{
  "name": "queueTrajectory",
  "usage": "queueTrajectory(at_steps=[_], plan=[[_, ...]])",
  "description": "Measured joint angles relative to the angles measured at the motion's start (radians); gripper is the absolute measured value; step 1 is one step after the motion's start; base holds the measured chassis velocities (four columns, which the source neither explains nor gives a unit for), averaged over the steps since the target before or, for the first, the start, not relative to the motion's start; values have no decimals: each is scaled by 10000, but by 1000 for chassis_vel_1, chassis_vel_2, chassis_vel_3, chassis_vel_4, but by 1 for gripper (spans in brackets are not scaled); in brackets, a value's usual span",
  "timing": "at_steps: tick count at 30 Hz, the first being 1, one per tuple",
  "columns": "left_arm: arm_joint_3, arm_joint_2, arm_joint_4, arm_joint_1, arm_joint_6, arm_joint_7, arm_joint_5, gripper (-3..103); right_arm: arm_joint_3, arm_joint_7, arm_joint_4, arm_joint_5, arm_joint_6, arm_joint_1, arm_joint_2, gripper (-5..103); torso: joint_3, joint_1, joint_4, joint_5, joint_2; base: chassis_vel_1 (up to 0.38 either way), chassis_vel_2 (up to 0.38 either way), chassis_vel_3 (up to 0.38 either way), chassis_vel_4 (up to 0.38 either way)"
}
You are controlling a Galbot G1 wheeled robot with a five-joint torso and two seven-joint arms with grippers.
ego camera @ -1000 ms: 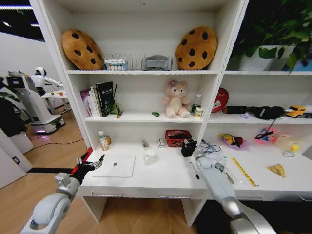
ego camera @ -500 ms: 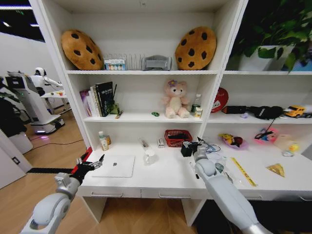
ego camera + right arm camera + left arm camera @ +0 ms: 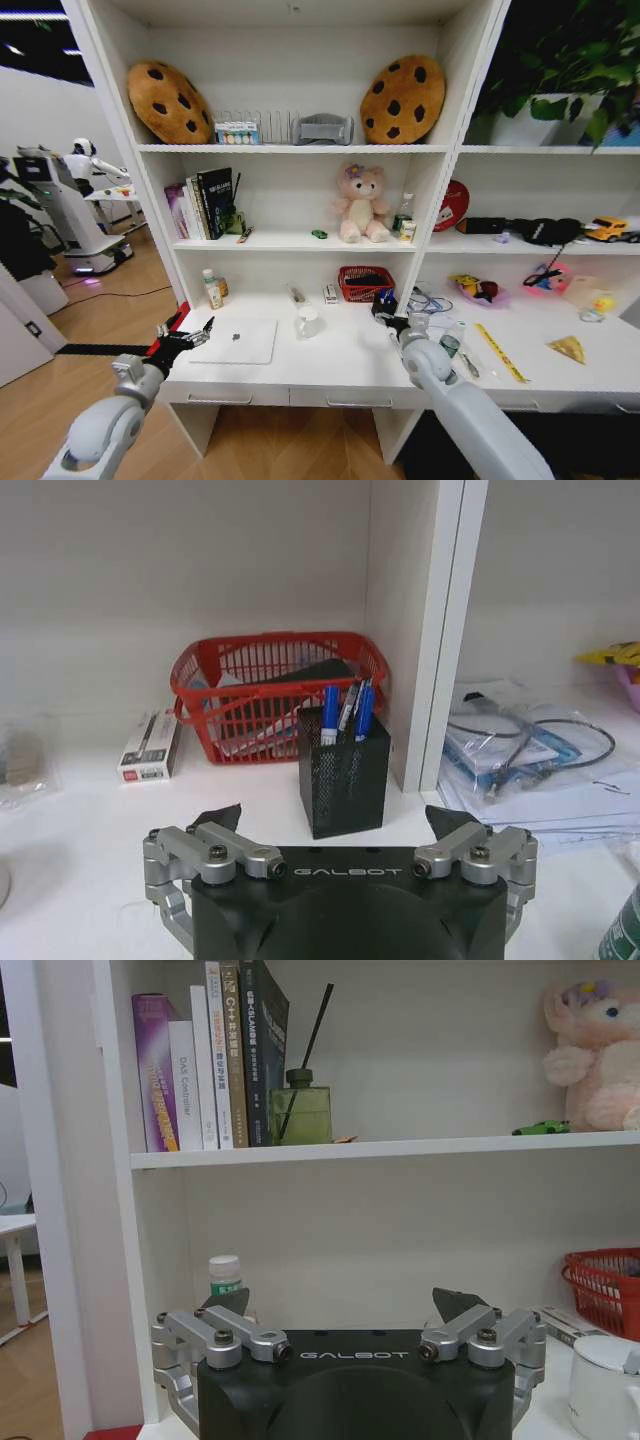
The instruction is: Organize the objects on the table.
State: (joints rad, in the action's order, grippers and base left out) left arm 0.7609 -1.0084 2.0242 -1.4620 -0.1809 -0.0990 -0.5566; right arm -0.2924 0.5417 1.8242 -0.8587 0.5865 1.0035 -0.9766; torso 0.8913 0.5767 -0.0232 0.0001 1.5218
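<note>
A black mesh pen holder (image 3: 345,770) with blue pens stands on the white table (image 3: 350,360), next to the shelf's upright and in front of the red basket (image 3: 275,690). My right gripper (image 3: 333,818) is open just short of the holder (image 3: 383,303) and touches nothing. In the head view the right gripper (image 3: 394,320) is at the table's middle. My left gripper (image 3: 188,338) hangs open off the table's left end, beside the silver-white laptop (image 3: 237,341). A white mug (image 3: 307,321) stands between laptop and holder. The yellow ruler (image 3: 498,352) and yellow wedge (image 3: 568,348) lie to the right.
Small bottles (image 3: 213,288) stand at the back left of the table. Cables and papers (image 3: 520,755) lie right of the upright. A clear plastic bottle with a green label (image 3: 449,345) stands by my right arm. Books, a plush bear (image 3: 360,203) and a tiny green toy (image 3: 319,234) occupy the shelf above.
My right gripper has let go of a pen in the pen holder and drawn back a little toward me. The holder stands on the table. The left arm has not moved.
</note>
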Motion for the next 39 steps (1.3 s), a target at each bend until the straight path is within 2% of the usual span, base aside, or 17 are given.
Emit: queueTrajectory(at_steps=[4,7,8,10,11,13,14,15,22,39], plan=[[0,0,0,0,0,0,0,100,-148,-394,-290,107,34,65,124,100,0,0,1,-1,0,0,0,0,0],[0,0,0,0,0,0,0,100,-360,-1147,-1061,231,23,62,267,100,0,1,1,0,0,0,0,0,0],[0,0,0,0,0,0,0,100,-360,-1147,-1061,231,23,62,267,100,0,1,1,0,0,0,0,0,0],[0,0,0,0,0,0,0,100,-435,-2084,-1629,399,-235,58,417,100,0,1,1,1,-1,0,0,0,0],[0,0,0,0,0,0,0,100,-435,-2084,-1629,399,-235,58,417,100,0,1,1,1,-1,0,0,0,0],[0,0,0,0,0,0,0,100,-442,-2841,-2015,546,-558,45,539,100,1,1,1,1,-1,0,0,0,0],[0,0,0,0,0,0,0,100,-442,-2841,-2015,546,-558,45,539,100,1,1,1,1,-1,0,0,0,0],[0,0,0,0,0,0,0,100,-463,-3207,-2210,625,-708,33,578,100,1,1,1,0,-1,0,0,0,0],[0,0,0,0,0,0,0,100,-407,-3625,-2281,625,-833,193,622,100,1,1,1,-1,-1,0,0,0,0],[0,0,0,0,0,0,0,100,198,-3728,-3500,840,-841,-440,340,100,1,1,2,-1,-1,0,0,0,0]])
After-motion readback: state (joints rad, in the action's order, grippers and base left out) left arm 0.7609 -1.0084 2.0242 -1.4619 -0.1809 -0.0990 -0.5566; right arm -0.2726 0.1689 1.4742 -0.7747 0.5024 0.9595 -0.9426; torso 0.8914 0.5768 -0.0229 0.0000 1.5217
